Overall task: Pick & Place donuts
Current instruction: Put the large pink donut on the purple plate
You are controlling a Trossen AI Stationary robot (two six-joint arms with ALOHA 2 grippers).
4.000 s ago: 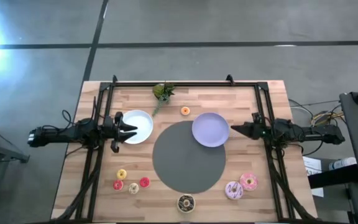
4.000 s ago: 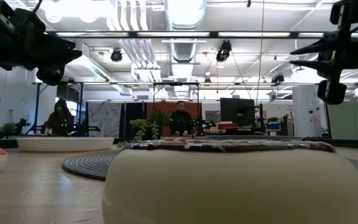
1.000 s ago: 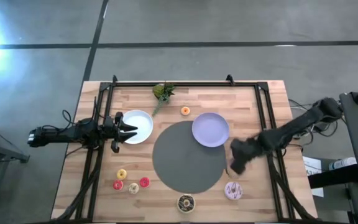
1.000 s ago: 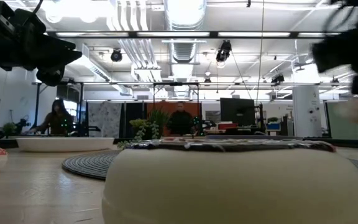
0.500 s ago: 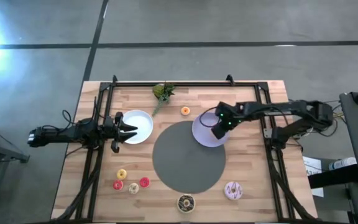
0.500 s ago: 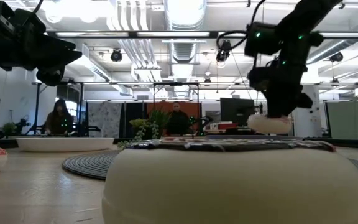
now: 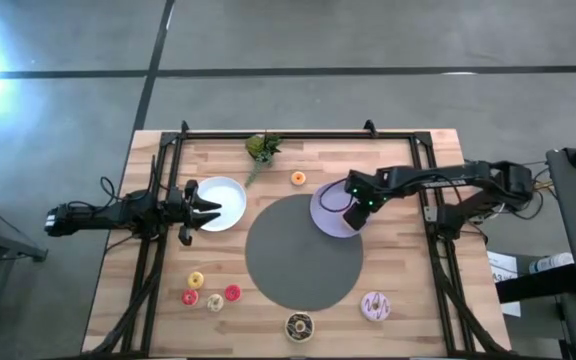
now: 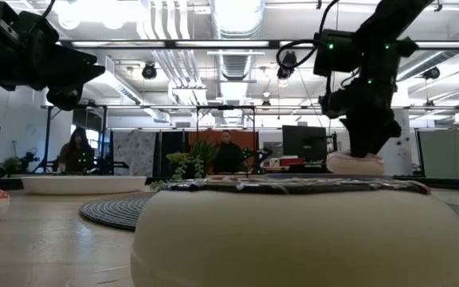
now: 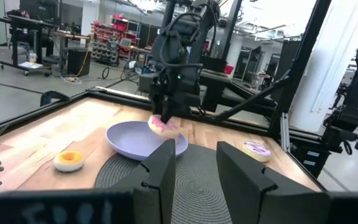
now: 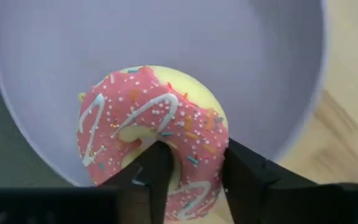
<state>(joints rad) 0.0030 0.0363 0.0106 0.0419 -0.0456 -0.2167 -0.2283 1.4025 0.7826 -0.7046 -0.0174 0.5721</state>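
Held donut: the pink-iced toy ring donut with white drizzle and sprinkles [image 10: 154,140] sat between the fingers of the right end effector [image 10: 188,168], low over the round lavender plate [image 10: 55,74]; whether it touched the plate could not be told. The left wrist view showed it at the plate's far side [image 9: 164,124].

Right end effector: the right end effector [image 7: 354,211] pointed down over the lavender plate [image 7: 326,204], one finger through the donut's hole and one outside the ring, starting to open. In the low view it hung above the pale donut [image 8: 355,163].

Other donuts: the white-pink sprinkled ring donut [image 7: 376,305] lay on the wood near the front right; the dark brown ring donut [image 7: 299,325] lay at the front edge, just off the mat. A cluster of tiny rings lay front left: the small yellow donut [image 7: 196,280], the small red donut [image 7: 232,292], another small red one [image 7: 189,297] and the small pale yellow one [image 7: 215,302]. The small orange donut [image 7: 297,178] lay near the back, between the plant and the lavender plate.

Left end effector: the left end effector [image 7: 206,209] waited at the edge of the round white plate [image 7: 225,202], its fingers narrowly parted around nothing [image 9: 191,165].

Setting: the round dark grey woven mat [image 7: 303,255] lay mid-way on the pale wooden surface [image 7: 418,320]; the lavender plate overlapped its back right rim. The small green plant [image 7: 261,147] stood at the back.
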